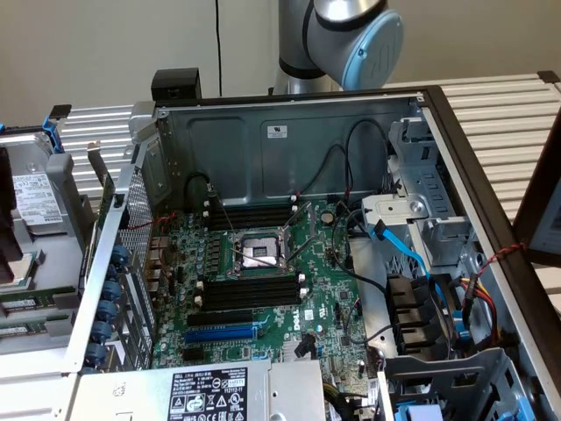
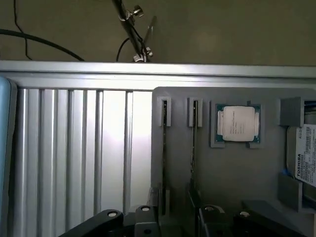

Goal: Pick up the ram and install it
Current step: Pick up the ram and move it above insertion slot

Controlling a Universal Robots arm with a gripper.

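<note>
Ribbed aluminium tabletop (image 2: 74, 148) carried a flat grey plastic holder tray (image 2: 232, 182), and on that tray the ram (image 2: 164, 148) stood on edge in a narrow slot. It was a long, thin circuit-board stick, showing only as a dark line in the wrist view. A second stick like it (image 2: 194, 143) stood in the neighbouring slot. Beyond that lay a square silver processor chip (image 2: 237, 123) and then a labelled hard drive (image 2: 306, 153).

The black pincer (image 2: 175, 222) hung above the tray with its jaws spread wide and nothing between them. Both sticks ran lengthwise toward the gap between the jaws, with their nearer ends close to it. The ram was near 1 jaw and the second stick near the other, so the pincer was centred on neither.

The likeliest trouble, as I judged it, lay in that offset. A descent from this position could bring the jaws down around both sticks, or set 1 jaw on the slot's wall or on a board's thin top edge. That would tilt the board or jam it in its slot.

The ram was also well apart from the open grey metal computer case (image 1: 289, 132), whose long black memory slots (image 1: 250, 289) sat empty on the green motherboard (image 1: 324, 289). A skewed grip would make seating it there harder.
</note>
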